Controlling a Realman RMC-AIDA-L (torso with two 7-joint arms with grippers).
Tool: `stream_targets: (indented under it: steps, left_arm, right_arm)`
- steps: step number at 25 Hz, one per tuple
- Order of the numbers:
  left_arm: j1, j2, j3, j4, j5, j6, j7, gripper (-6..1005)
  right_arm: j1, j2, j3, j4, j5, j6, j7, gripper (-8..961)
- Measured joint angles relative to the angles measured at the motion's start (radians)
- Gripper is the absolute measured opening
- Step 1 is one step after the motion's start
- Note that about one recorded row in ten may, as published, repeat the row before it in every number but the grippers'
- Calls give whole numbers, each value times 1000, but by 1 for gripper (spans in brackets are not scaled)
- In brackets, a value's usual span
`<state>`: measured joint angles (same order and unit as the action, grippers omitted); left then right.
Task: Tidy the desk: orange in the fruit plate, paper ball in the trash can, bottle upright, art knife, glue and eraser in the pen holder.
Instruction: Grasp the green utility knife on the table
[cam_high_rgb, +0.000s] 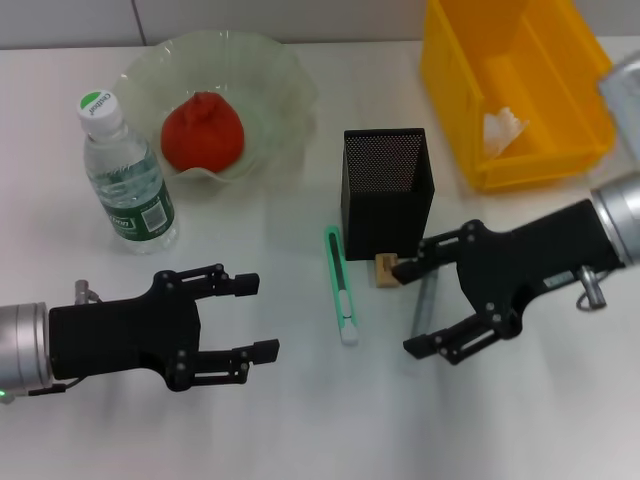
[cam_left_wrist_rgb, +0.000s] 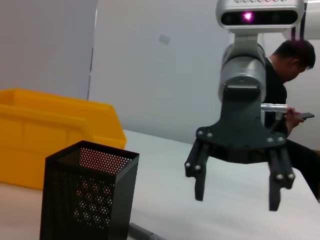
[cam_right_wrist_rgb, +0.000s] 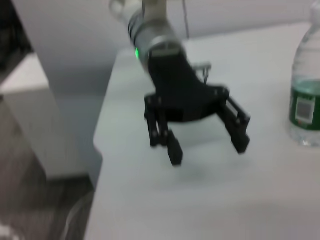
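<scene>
Count of things on the desk

One orange; one fruit plate; one bottle; one paper ball; one trash can; one pen holder; one art knife; one glue; one eraser; two grippers, left gripper and right gripper.
</scene>
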<state>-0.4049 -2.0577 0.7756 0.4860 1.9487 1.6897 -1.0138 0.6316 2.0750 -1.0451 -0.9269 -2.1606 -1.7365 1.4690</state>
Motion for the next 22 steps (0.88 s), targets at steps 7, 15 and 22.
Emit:
stream_targets:
  steps: [7, 15, 22]
  left_arm:
    - [7, 1, -8, -2, -6, 2, 2, 786]
    - [12, 3, -20, -4, -8, 21, -13, 785]
    - [5, -5, -23, -5, -10, 20, -13, 786]
  right_arm:
    - [145, 1, -16, -58, -137, 1, -45, 830]
    - [231, 2, -175, -94, -162, 20, -110, 830]
    - [261, 9, -363, -105, -161, 112, -221, 831]
